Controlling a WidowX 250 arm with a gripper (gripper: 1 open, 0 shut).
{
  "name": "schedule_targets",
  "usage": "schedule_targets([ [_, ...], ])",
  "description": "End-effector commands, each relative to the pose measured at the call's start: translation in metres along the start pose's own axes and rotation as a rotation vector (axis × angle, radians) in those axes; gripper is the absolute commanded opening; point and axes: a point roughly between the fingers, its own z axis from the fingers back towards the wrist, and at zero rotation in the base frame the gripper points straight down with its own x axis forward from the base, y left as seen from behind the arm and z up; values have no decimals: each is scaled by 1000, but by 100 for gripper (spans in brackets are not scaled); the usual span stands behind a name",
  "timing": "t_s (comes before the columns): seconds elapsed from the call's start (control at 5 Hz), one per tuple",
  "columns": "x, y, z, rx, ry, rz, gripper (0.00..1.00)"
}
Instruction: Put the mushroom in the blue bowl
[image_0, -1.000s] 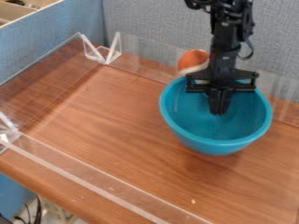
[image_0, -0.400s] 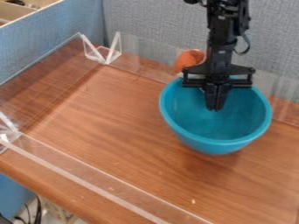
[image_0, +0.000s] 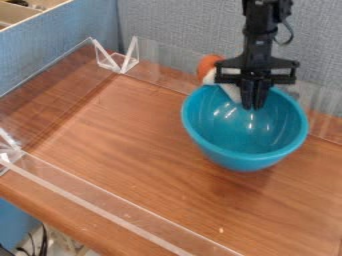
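Note:
The blue bowl (image_0: 201, 120) is a deep, glossy teal bowl at the right of the wooden table. Only pale glints and the mushroom's pale stem show inside it. Across its far left rim lies the mushroom (image_0: 207, 67), an orange cap with a pale stem reaching into the bowl, partly hidden by the arm. My gripper (image_0: 255, 97) points straight down over the bowl's far half, with its fingertips at about rim height. It is to the right of the mushroom's cap and nearer the camera. Its jaws are closed on the mushroom's stem.
A low clear plastic wall (image_0: 80, 190) runs around the wooden table (image_0: 107, 130), with clips at the far left corner (image_0: 120, 55). A grey-blue partition (image_0: 174, 30) stands close behind the bowl and the mushroom. A cardboard box (image_0: 40, 25) sits at the far left.
The gripper has risen from deep inside the bowl to about rim height. It has shifted slightly towards the back wall, and its jaws are still closed on the mushroom's stem. The bowl has not moved, but the mushroom has shifted slightly left and tipped.

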Motion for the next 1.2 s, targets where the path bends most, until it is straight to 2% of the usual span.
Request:
schedule_targets([
  [0.0, 16, 1, 17, -36, -55, -21, 0],
  [0.4, -7, -8, 15, -39, -59, -9, 0],
  [0.8, -8, -20, 43, -43, -61, 4, 0],
  [1.0, -15, -28, 33, -44, -43, -65, 0],
])
